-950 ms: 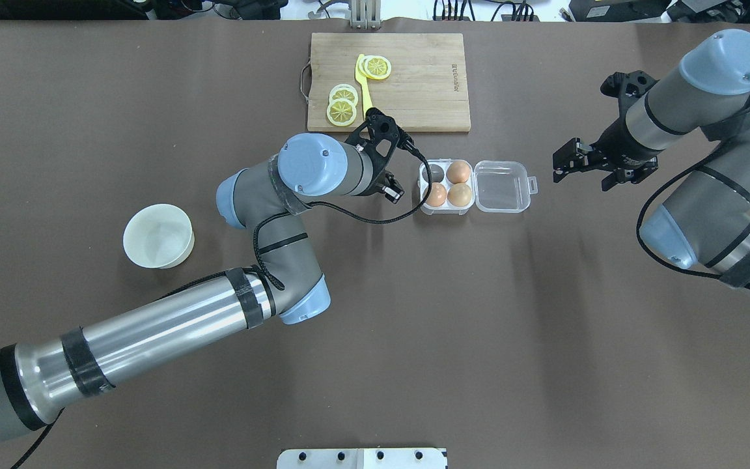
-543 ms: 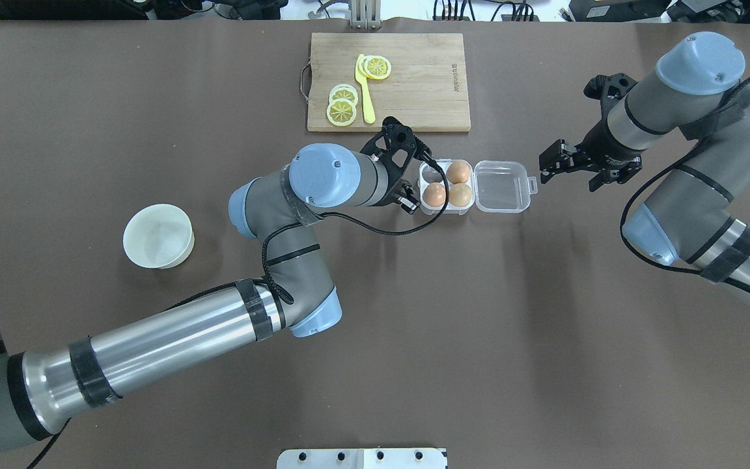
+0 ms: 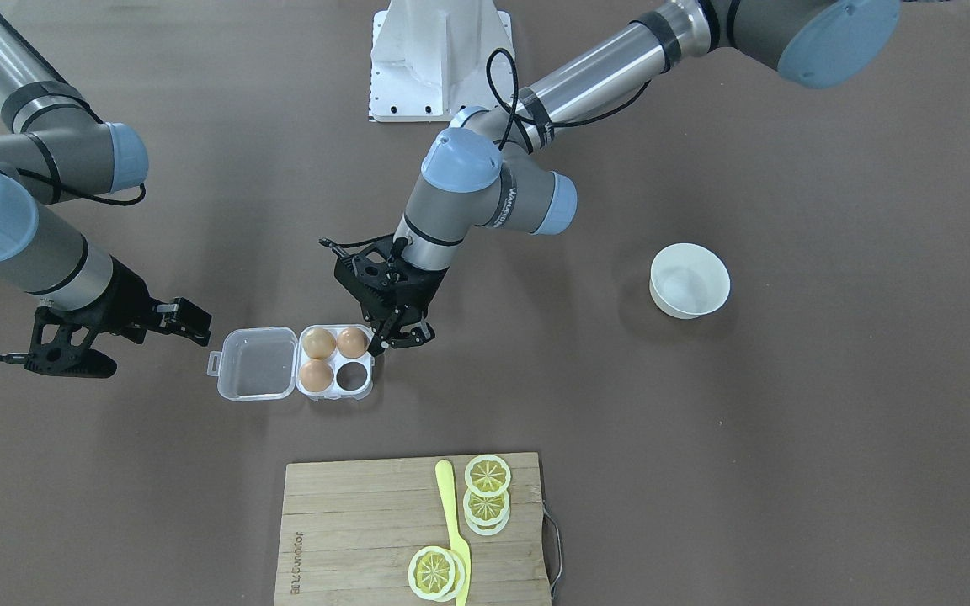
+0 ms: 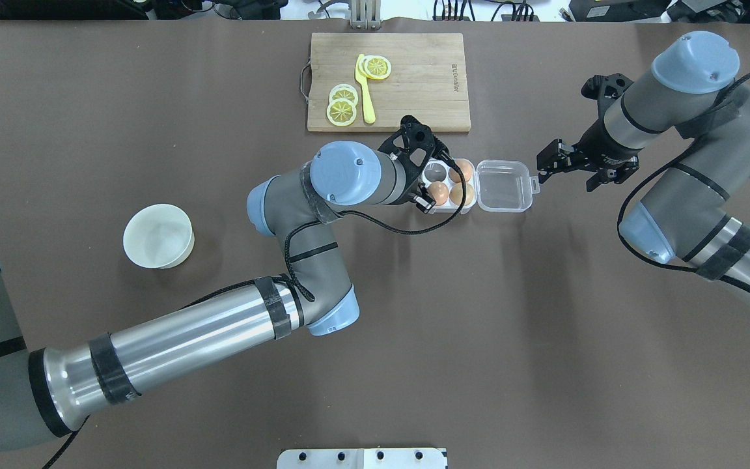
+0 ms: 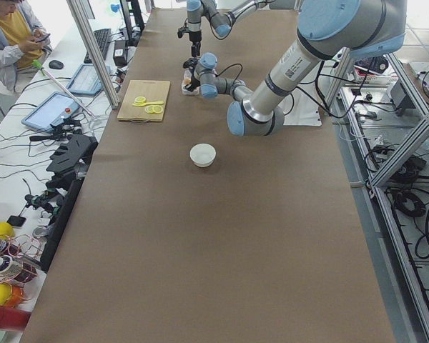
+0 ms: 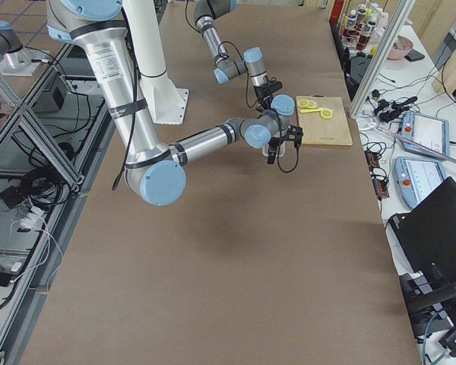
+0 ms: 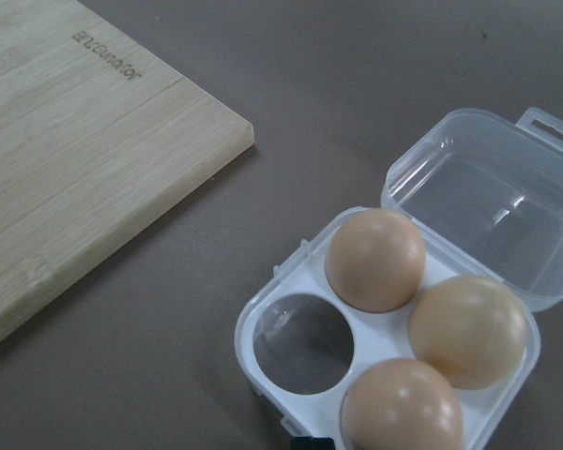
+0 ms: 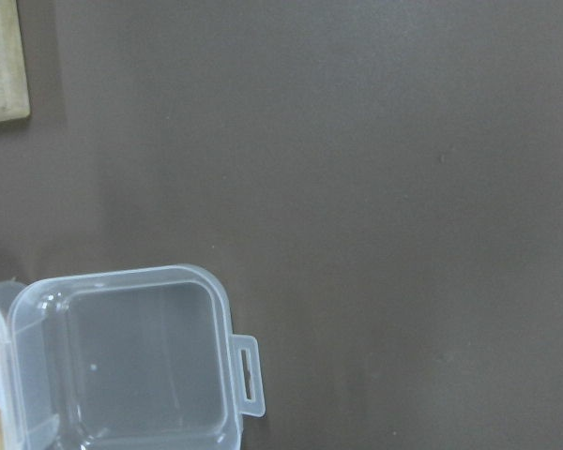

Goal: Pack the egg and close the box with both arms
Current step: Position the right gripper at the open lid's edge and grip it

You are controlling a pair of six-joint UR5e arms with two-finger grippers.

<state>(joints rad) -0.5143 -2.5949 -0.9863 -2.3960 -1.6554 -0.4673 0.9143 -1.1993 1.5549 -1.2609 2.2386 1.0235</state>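
Seen from across the table, the box (image 3: 335, 360) lies with its lid (image 3: 256, 364) folded flat open. The egg (image 3: 353, 342), orange-brown, sits in the cell at the corner nearest the left gripper (image 3: 403, 340). This gripper is just beside that corner, with its fingers spread and nothing between them. A second orange-brown egg (image 3: 316, 375) and a paler egg (image 3: 319, 343) fill the two cells next to the lid. The fourth cell (image 3: 353, 376) shows only its clear bottom. The right gripper (image 3: 194, 324) hangs just beside the latch tab (image 3: 214, 364) of the lid. Its fingers are apart, but I cannot tell if it touches the tab.

From above the robot, the left wrist overlaps the edge of the box opposite the lid. The cutting board (image 4: 414, 85) lies beyond the box, and the white bowl (image 4: 157, 236) is well apart from it on the left arm's side.

The left wrist camera looks down on the box. All three eggs are seated, and the board's corner is near.

The right wrist camera shows the lid, its tab and the brown table (image 8: 403, 187) around them.

In both end views the box is too small to judge.
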